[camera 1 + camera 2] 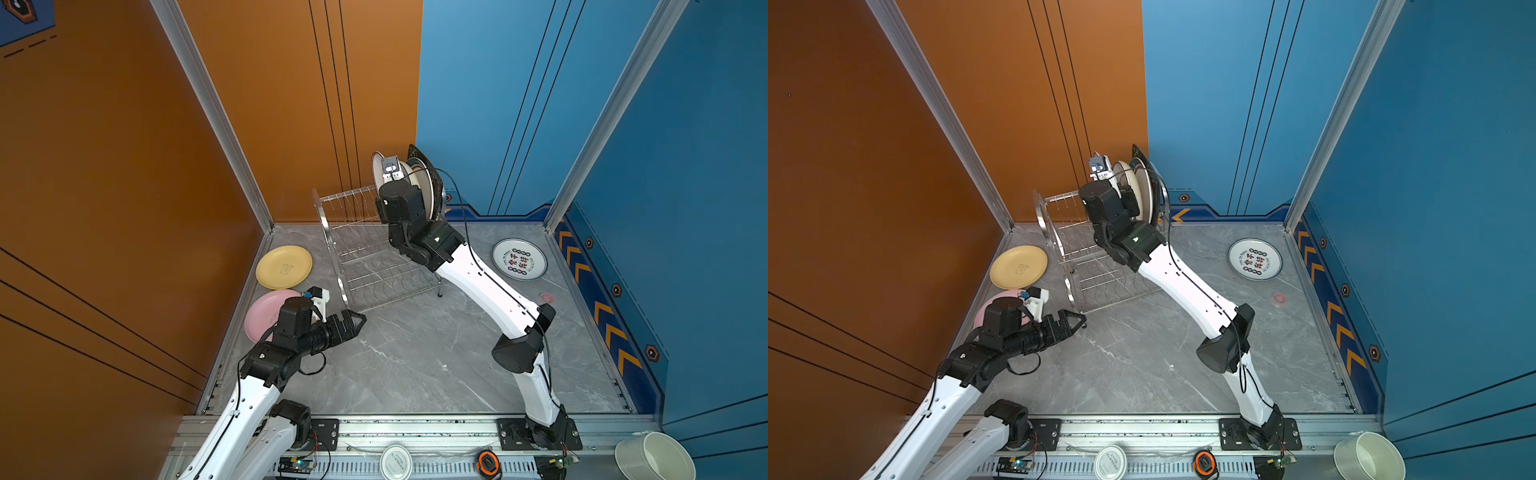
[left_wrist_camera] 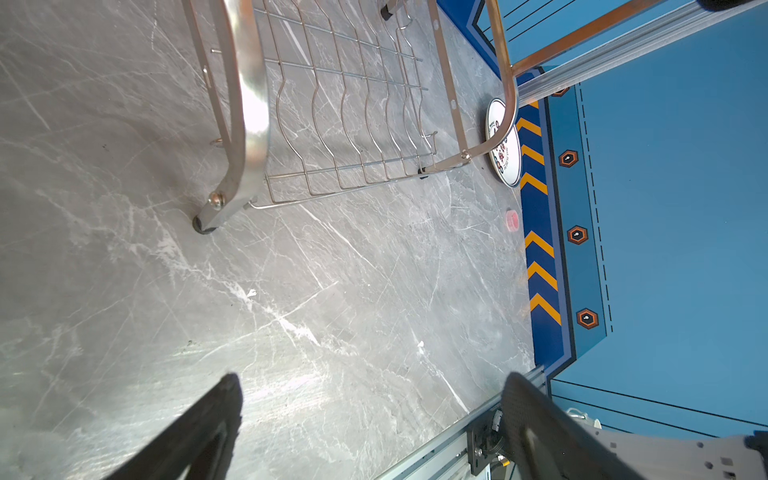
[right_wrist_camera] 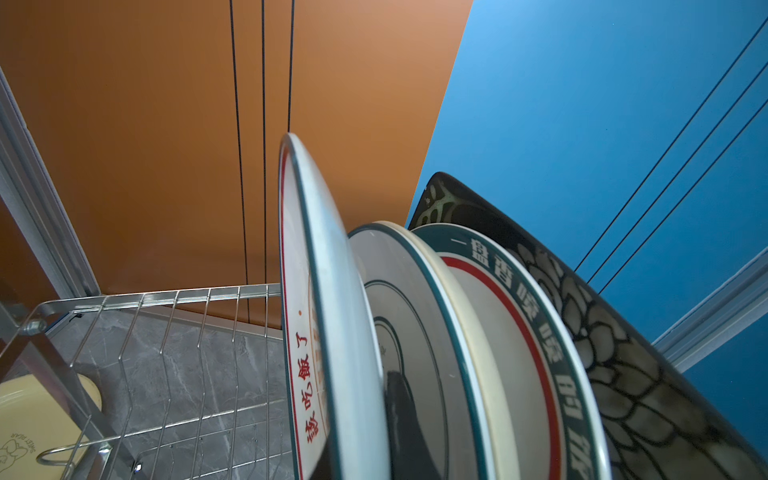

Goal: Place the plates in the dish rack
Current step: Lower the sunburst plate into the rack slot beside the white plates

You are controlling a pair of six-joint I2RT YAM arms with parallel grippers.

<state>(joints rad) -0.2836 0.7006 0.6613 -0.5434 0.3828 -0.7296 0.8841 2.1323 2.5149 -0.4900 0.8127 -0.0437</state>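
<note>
Three plates (image 3: 419, 332) stand in the shiny two-tier steel wire dish rack (image 2: 249, 108) at the far edge of the tabletop (image 1: 415, 353) as my right gripper (image 3: 374, 415), clamped on a fourth, a white round green-rimmed plate lettered red (image 3: 328, 291), holds it upright above the slot beside them, my left gripper (image 2: 374, 407) gaping empty.

We are holding our left arm (image 1: 249, 399) low at 8 o'clock, the left end effector (image 1: 356, 320) pointing toward 3 o'clock with its jaws spread wide. We are holding our right arm (image 1: 478, 282) raised toward 12 o'clock, the right end effector (image 3: 365, 399) pinching a white plate (image 3: 328, 311).
</note>
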